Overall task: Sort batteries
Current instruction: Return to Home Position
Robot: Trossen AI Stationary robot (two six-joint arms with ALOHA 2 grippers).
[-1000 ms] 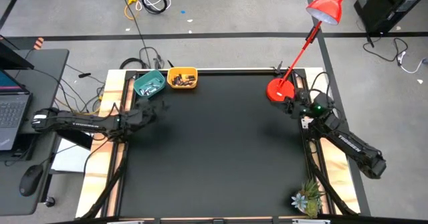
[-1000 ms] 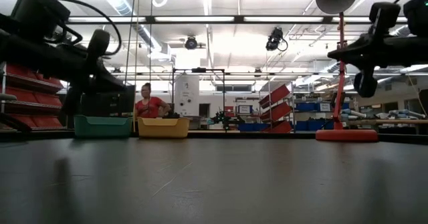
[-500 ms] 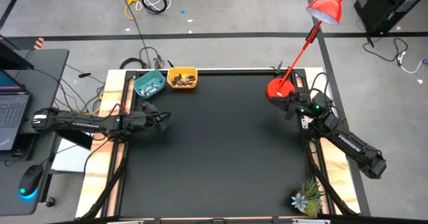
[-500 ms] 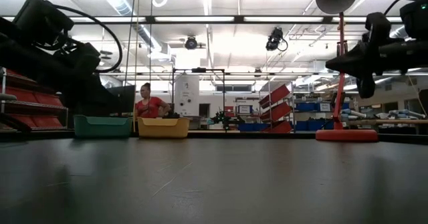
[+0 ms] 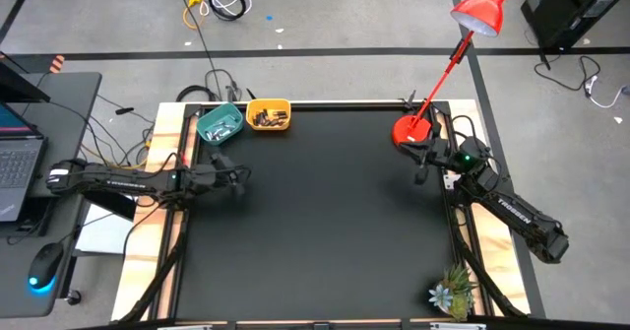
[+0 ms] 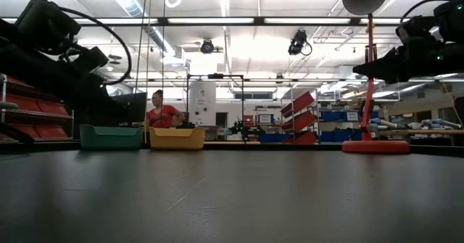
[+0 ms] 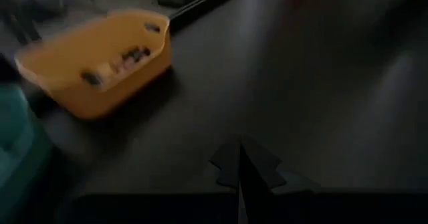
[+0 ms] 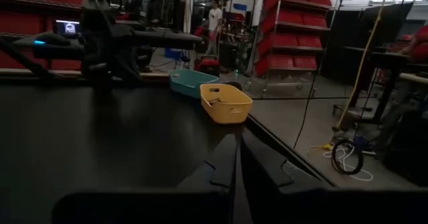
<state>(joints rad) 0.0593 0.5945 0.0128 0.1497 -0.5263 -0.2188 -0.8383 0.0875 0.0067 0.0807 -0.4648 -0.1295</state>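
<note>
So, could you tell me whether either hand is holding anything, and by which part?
Nothing is held: the left hand and the right hand each show fingers shut together with nothing between them.

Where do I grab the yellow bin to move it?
Probably pinch the wall of the yellow bin on the side away from the teal bin, from straight above, one finger inside: the top is open and the teal bin crowds the other side.

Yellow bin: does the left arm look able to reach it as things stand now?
Probably yes: the left end effector hovers close by the yellow bin, with only bare black tabletop between them.
</note>
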